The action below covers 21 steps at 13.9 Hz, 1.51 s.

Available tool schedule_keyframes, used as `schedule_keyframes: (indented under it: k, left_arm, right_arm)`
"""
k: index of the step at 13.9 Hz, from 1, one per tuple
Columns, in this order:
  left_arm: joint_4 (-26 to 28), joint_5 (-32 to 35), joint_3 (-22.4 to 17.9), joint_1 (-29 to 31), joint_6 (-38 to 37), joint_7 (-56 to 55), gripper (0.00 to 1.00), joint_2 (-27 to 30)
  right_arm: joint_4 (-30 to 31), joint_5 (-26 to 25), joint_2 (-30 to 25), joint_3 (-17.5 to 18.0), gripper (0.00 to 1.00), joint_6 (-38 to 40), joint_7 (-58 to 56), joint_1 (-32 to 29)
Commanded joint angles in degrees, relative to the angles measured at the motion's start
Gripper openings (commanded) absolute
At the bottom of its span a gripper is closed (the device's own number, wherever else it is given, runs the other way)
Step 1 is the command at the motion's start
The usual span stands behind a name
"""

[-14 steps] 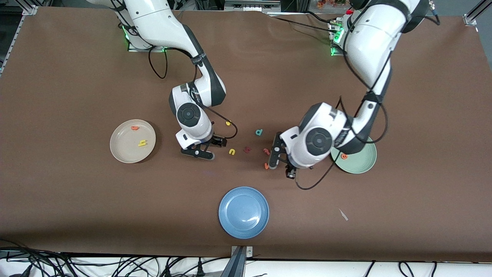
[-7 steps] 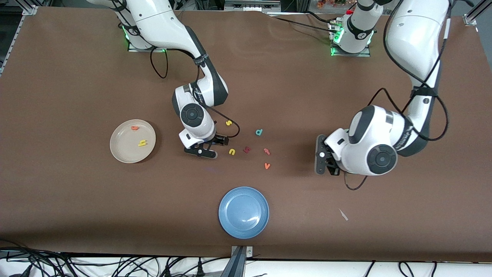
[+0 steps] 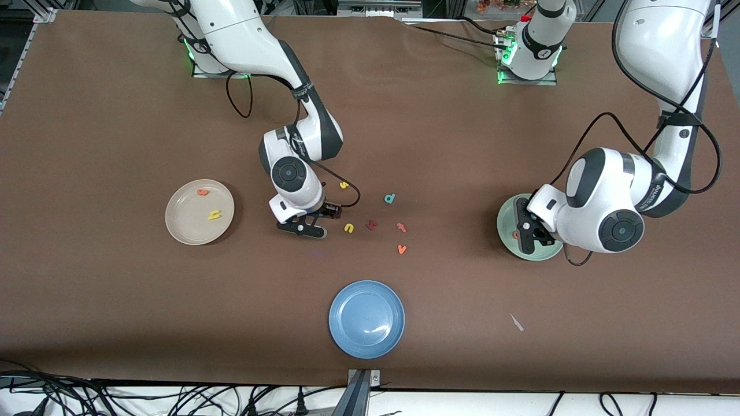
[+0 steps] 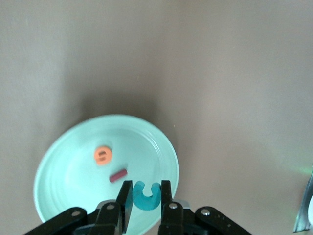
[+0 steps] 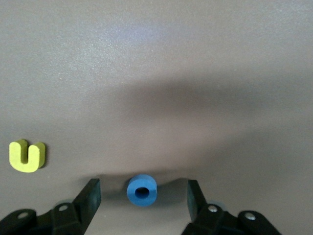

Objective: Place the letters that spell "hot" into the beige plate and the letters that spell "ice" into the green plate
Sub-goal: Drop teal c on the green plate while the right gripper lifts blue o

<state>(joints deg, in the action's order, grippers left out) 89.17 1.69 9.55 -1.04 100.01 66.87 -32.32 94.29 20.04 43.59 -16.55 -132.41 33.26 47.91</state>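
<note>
My left gripper (image 4: 146, 189) is shut on the teal "c" (image 4: 146, 197) and hangs over the green plate (image 4: 68, 171), near its rim. In that plate lie the orange "e" (image 4: 102, 155) and the dark red "i" (image 4: 118, 176). From the front, the left gripper (image 3: 525, 231) covers part of the green plate (image 3: 507, 218). My right gripper (image 5: 143, 187) is open and low over the table, with the blue "o" (image 5: 142, 190) lying between its fingers, apart from both. The beige plate (image 3: 185, 224) holds the orange "t" (image 3: 202, 192) and the yellow "h" (image 3: 214, 215).
Beside the right gripper (image 3: 317, 221) lies a yellow "u" (image 3: 349, 228). Around it are a yellow "s" (image 3: 344, 185), a teal "d" (image 3: 389, 199), a dark red letter (image 3: 372, 225), a red-orange letter (image 3: 400, 226) and an orange "v" (image 3: 402, 249). A blue plate (image 3: 366, 319) sits nearer the camera.
The left arm swung from the loose letters in the middle of the table over to the green plate. The right gripper stayed low by the yellow "u", shifting only slightly.
</note>
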Motion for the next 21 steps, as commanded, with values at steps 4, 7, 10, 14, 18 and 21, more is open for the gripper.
schedule_keyframes:
  k: [4,7,10,14,18,21]
  left_arm:
    - [17.42,2.71,0.12,0.6,15.01,-7.27,0.0,7.26]
    - [20.5,4.9,0.2,0.6,20.82,-11.04,0.01,7.01]
    - [24.81,6.74,0.2,0.43,29.6,-13.69,0.01,5.87]
    - [25.09,7.89,0.2,0.43,30.86,-14.92,0.23,5.17]
    - [25.0,8.25,0.55,0.43,30.42,-15.02,1.0,5.33]
    - [23.25,7.9,0.91,0.43,26.13,-15.28,1.0,8.14]
  right_arm:
    - [-0.33,2.02,0.26,0.2,0.65,-0.13,-0.39,-0.18]
    - [-0.33,2.02,0.26,0.29,0.56,-0.13,-0.39,-0.18]
    - [-0.25,2.02,0.18,0.2,0.51,-0.13,-0.39,-0.18]
    - [-0.25,2.02,0.09,0.2,0.43,-0.13,-0.39,-0.18]
    - [-0.33,2.28,0.09,0.2,0.42,-0.13,-0.39,-0.18]
    - [-0.33,3.51,0.18,0.2,0.41,-0.57,-0.39,-0.18]
